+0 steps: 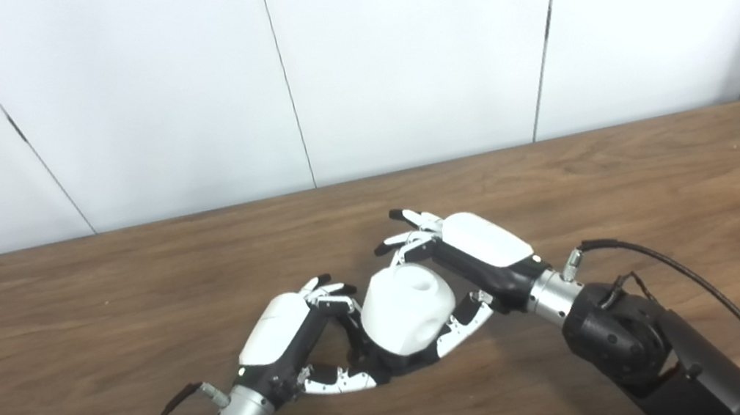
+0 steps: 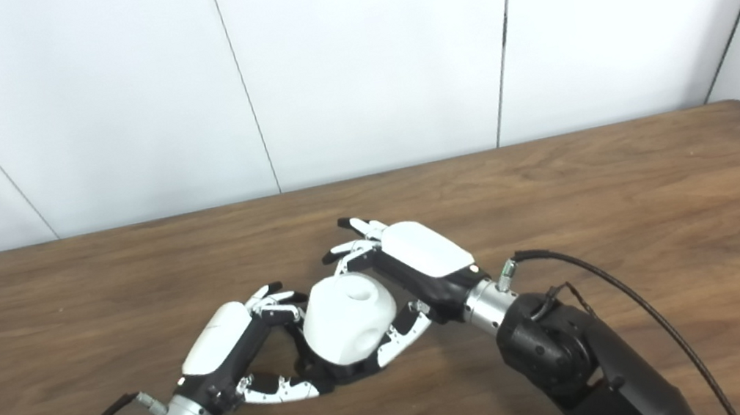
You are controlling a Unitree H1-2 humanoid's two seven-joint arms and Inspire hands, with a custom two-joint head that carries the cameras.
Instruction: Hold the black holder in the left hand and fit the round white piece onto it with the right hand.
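Since the white piece (image 1: pixel 406 308) sits mid-table on the black holder (image 1: pixel 395 365), it looks like stiff, light, slick plastic, so gripping its rounded sides seems best. Left hand (image 1: pixel 289 331) has its fingers curled around the holder; right hand (image 1: pixel 477 250) cups the piece's far-right side, upper fingers spread.
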